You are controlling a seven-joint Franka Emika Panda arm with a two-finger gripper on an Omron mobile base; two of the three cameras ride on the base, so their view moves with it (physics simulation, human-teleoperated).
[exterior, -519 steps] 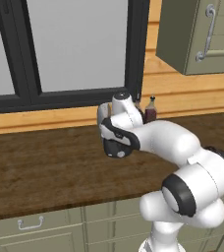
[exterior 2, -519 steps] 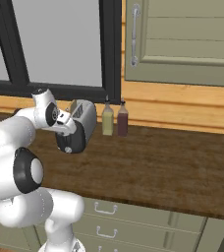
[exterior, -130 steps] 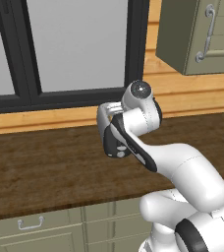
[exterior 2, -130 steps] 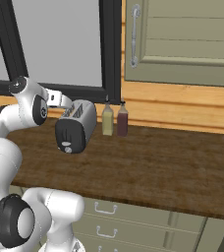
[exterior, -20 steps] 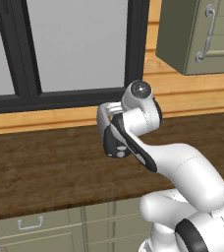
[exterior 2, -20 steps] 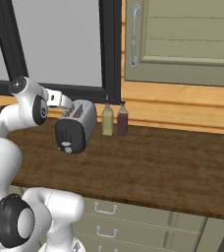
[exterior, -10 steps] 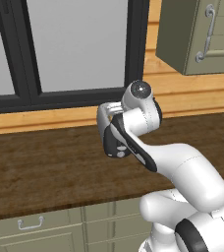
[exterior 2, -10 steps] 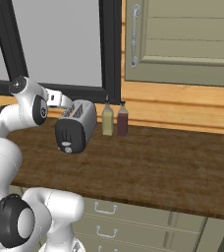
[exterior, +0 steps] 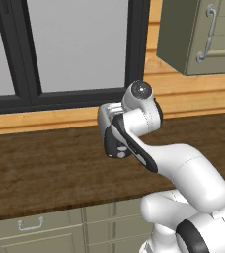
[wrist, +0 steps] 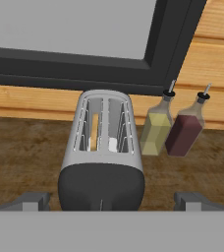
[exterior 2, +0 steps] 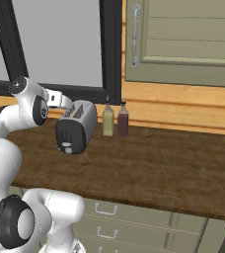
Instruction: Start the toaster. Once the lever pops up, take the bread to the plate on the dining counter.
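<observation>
I have the gripper (wrist: 109, 202) hanging just above the black end of the toaster (wrist: 103, 150), fingers spread as wide as they go, one tip out to each side of the toaster body and nothing between them but air. The bread (wrist: 94, 133) sits down in the slot on the left as my hand camera sees it, a tan edge sunk below the chrome top. The lever is somewhere on the black face below my hand; I can make out a thin vertical line there but cannot tell where the tab rides.

My worries from here:
- With the bread sunk that low, reaching in now would mean pinching blind inside a narrow slot, and I judge the fingers would jam on the slot rails rather than the slice.
- Spread this wide, a drop straight down would straddle the whole toaster and could shove it along the worktop (exterior 2: 164, 163).
- The two bottles, one yellow-green (wrist: 156, 129) and one dark red (wrist: 185, 128), stand just beside the toaster to the right of my hand; a sideways swing on the lift-out could topple them.
</observation>
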